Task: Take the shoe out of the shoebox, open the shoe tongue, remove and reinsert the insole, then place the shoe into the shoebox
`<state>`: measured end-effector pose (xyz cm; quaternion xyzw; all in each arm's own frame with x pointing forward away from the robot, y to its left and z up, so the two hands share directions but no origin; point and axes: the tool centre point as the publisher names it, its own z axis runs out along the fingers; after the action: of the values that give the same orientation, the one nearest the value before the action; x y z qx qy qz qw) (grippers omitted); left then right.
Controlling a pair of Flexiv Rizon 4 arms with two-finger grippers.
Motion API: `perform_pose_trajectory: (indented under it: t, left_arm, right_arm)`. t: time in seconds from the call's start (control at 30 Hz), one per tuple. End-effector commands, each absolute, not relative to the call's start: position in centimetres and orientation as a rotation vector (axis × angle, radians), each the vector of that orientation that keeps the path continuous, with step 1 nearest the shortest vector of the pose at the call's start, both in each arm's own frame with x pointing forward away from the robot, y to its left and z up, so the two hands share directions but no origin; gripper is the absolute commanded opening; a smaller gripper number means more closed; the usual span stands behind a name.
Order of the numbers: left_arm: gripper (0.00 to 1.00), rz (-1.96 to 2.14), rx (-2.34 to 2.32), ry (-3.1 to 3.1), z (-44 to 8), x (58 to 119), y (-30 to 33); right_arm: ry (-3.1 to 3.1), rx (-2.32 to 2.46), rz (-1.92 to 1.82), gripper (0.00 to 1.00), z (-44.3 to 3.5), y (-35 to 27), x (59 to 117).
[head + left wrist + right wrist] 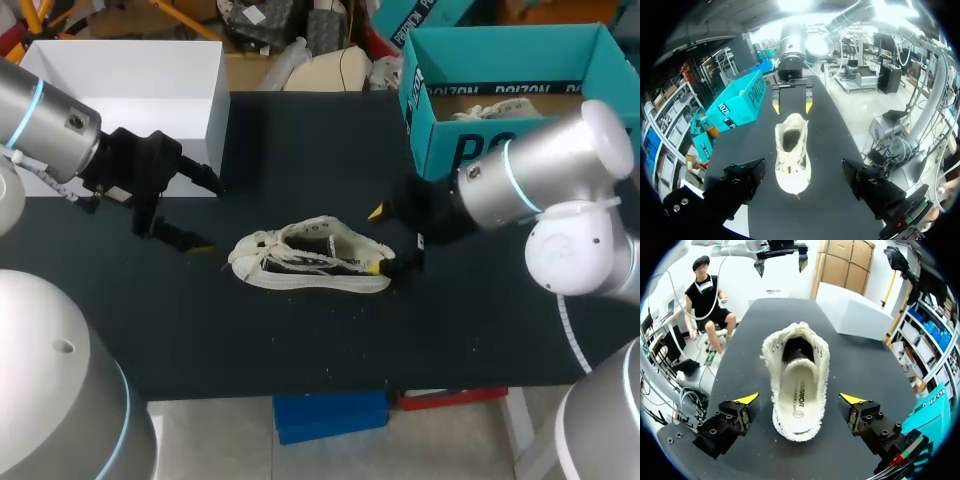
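- Canvas shoe (310,258), cream, rests opening-up at the centre of the black table (300,340). It is outside the teal shoebox (440,150) at the upper right of the frame, and its toe points to frame left.
- Right gripper (376,240): at the heel, jaws wide, one finger on each side, neither touching.
- Left gripper (211,215): beyond the toe and apart from it, jaws wide.
- Step in hand, as judged: opening the tongue. Clamp the heel with the right gripper first, then use the left to draw the tongue up and toward the toe.
- Insole (795,400) lies flat inside. Pinch its heel edge only once the opening is wide.
- Loose laces (262,250) over the forefoot may snag a finger.
- White box (130,90), upper left, stands well apart from the shoe.
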<state>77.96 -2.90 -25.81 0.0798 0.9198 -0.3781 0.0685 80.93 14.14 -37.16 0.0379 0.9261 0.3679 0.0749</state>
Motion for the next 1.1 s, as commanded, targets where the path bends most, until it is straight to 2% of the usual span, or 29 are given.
perform_pose_trajectory:
  t: [0.03,1.1]
  left_arm:
    - [1.00,-1.138,0.242,2.765,-25.9,77.9,-2.9]
    - [1.00,-1.138,0.242,2.765,-25.9,77.9,-2.9]
  right_arm:
    - [2.698,0.126,1.250,1.00,-38.5,14.3,80.8]
    - [2.633,0.186,1.380,1.00,-42.7,14.5,81.8]
